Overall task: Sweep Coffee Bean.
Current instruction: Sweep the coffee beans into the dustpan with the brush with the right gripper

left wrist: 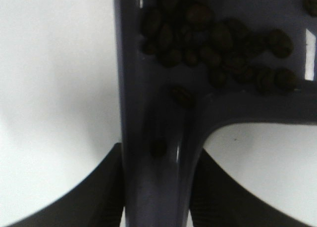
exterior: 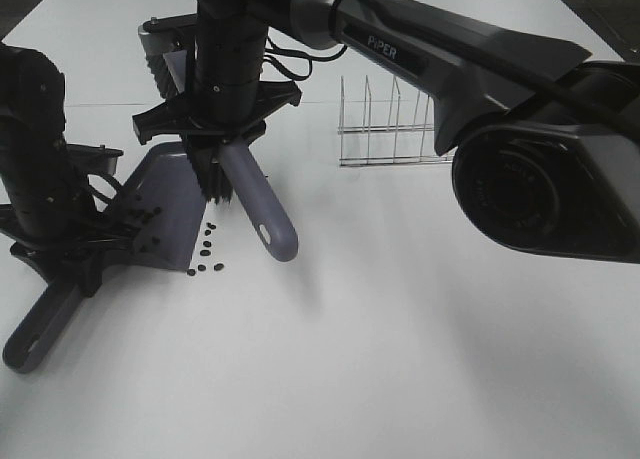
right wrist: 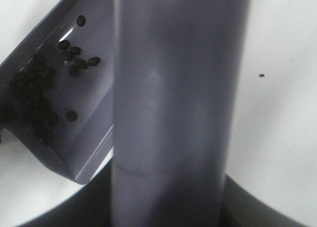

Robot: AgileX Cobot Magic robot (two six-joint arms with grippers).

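We are missing the rear of the dustpan [exterior: 172,194] behind the left arm [exterior: 40,159]; the brush [right wrist: 173,88] is blurring up close.

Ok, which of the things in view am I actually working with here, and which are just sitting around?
Part of the job:
- dustpan
- brush
- coffee beans, some already in the pan, some loose just off its lip

Just lying about:
- wire rack, off to the right behind the brush, touching none of the above

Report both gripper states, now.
Left gripper: shut on the dustpan handle.
Right gripper: shut on the brush handle.
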